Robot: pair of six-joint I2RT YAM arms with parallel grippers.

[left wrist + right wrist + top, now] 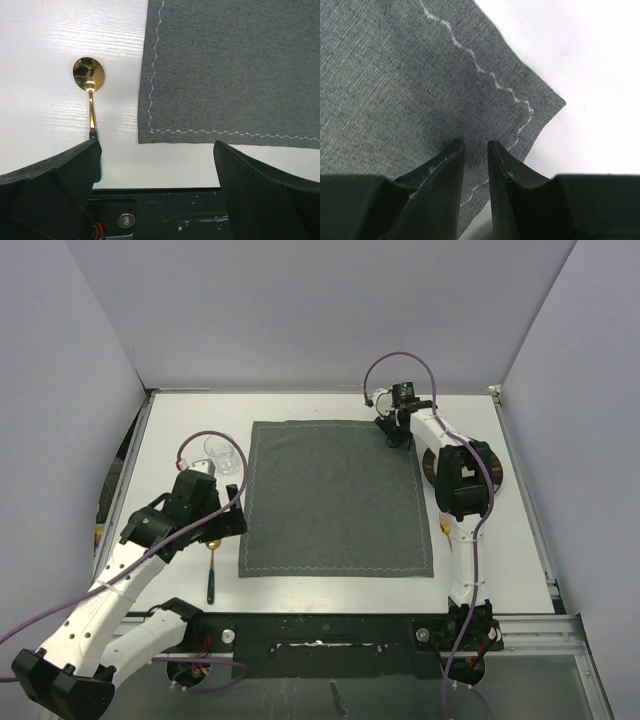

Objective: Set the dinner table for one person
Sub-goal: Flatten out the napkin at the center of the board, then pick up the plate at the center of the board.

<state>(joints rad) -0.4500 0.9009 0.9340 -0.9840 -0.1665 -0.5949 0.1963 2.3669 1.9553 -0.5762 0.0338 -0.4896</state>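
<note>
Now right end effector (474,145) barely parted, empty, over corner of dark grey stitched cloth placemat (395,75). Lift straight; avoid snagging it.

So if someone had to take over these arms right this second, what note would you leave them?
Left gripper: wide open, empty, above the near left part of the dinner table, by the spoon.
Right gripper: jaws slightly apart, nothing between them, low over the far right corner of the placemat.
Things: placemat flat mid-table; spoon on the table left of it; clear glass off its far left corner; dark round dish to its right, mostly hidden under the right arm.
Done: placemat laid.
Left: probably dish onto the placemat, spoon and glass set beside it.
</note>
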